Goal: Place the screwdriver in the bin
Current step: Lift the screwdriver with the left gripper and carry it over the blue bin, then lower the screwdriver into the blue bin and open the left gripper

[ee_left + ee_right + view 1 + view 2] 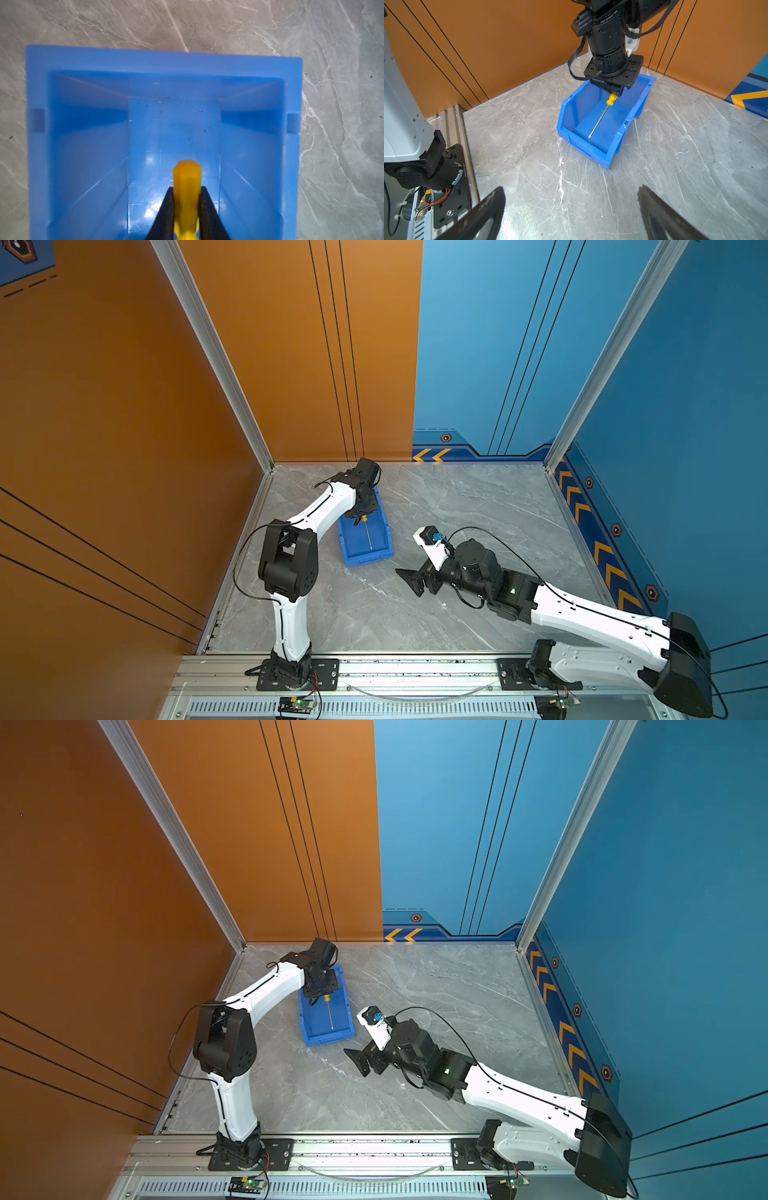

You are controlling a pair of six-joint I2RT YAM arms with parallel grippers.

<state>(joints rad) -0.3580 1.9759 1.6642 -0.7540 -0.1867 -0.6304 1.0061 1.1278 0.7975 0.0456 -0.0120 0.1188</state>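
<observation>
Your screwdriver point(602, 115) is inside the bin point(586, 150), held by its yellow handle. Its grey shaft slopes down towards the lower front end, and the tip is at or just above the blue floor (which of the two, you cannot tell). The left gripper point(187, 190) is clamped on that handle, one black finger pressed against each side. It reaches down between the bin's upright walls near the taller back end. In both top views the bin point(368, 559) sits at an angle on the grey marble table point(529, 166), near the orange wall point(508, 41). The left arm hangs over its back half and hides that end. The right gripper point(571, 188) is well apart from the bin over bare table, with its fingers spread wide and holding nothing. There is small white lettering on the left arm's black wrist housing point(609, 37), but it is too small to read.
</observation>
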